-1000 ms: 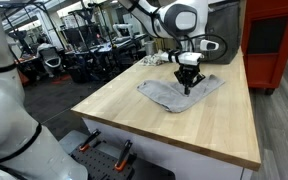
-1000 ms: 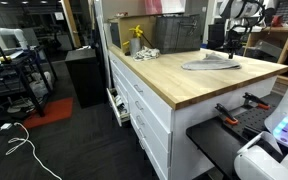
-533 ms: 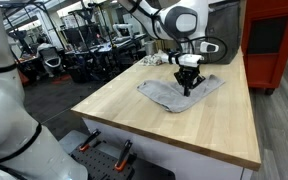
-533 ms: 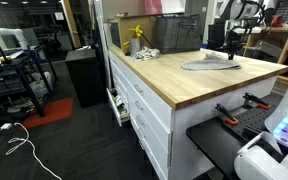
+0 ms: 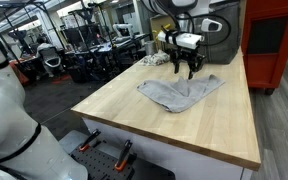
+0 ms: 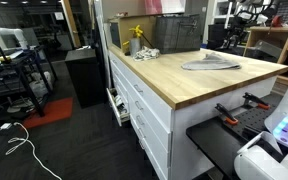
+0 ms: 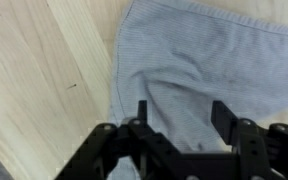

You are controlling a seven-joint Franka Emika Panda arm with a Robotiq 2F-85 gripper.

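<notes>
A grey cloth (image 5: 180, 92) lies crumpled flat on the light wooden worktop (image 5: 134, 120); it also shows as a thin grey patch (image 6: 210, 65) at the far end of the counter. My gripper (image 5: 187, 70) hangs above the cloth's far part, lifted off it, jaws apart. In the wrist view the gripper (image 7: 181, 115) stands open over the cloth (image 7: 204, 60), with nothing between its black fingers (image 7: 224, 117); the cloth lies wrinkled below them.
A red cabinet (image 5: 274, 40) stands behind the worktop. A yellow artificial flower in a metal cup (image 6: 137, 38) and a dark basket (image 6: 174, 37) sit at the counter's far side. A white robot body (image 5: 9, 110) fills the near left. Clamps (image 5: 104, 150) lie on a lower bench.
The gripper was down on the cloth and shut; it has let go, opened and risen above the cloth. The cloth stays on the worktop.
</notes>
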